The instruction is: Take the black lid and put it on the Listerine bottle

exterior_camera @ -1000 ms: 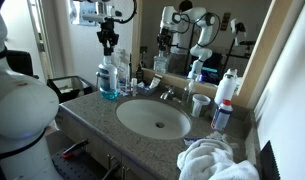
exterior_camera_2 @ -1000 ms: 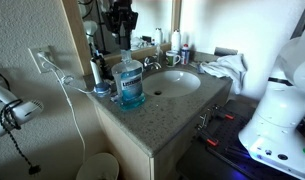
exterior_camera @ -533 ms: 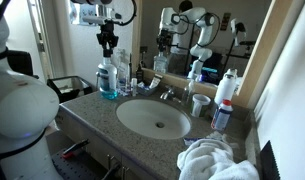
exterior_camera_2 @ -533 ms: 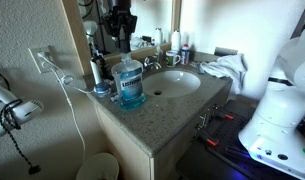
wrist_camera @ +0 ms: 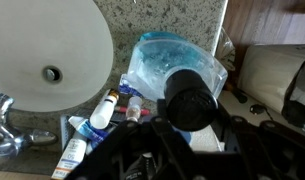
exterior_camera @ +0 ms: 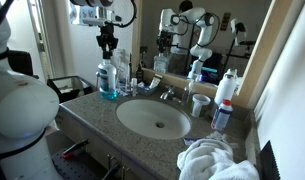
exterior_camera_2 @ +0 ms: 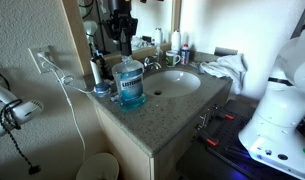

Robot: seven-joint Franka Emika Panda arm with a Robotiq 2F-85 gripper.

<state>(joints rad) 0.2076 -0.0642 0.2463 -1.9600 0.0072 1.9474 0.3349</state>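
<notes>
The Listerine bottle (exterior_camera: pixel 109 83) with blue-teal liquid stands on the granite counter beside the sink; it also shows in an exterior view (exterior_camera_2: pixel 131 86) and from above in the wrist view (wrist_camera: pixel 162 62). My gripper (exterior_camera: pixel 109 50) hangs right above the bottle's neck in both exterior views (exterior_camera_2: pixel 121 45). In the wrist view the gripper (wrist_camera: pixel 189 108) is shut on the black lid (wrist_camera: pixel 189 98), a round cap held between the fingers over the bottle. The bottle's neck is hidden behind the lid in the wrist view.
The white sink basin (exterior_camera: pixel 154 118) and faucet (exterior_camera: pixel 168 94) lie beside the bottle. A white bottle with a red cap (exterior_camera: pixel 226 88), a cup (exterior_camera: pixel 200 103) and a towel (exterior_camera: pixel 214 160) are further along. Tubes (wrist_camera: pixel 84 135) lie near the bottle. The mirror (exterior_camera: pixel 192 30) is behind.
My gripper with the lid has shifted very slightly downward above the bottle; nothing else has moved.
</notes>
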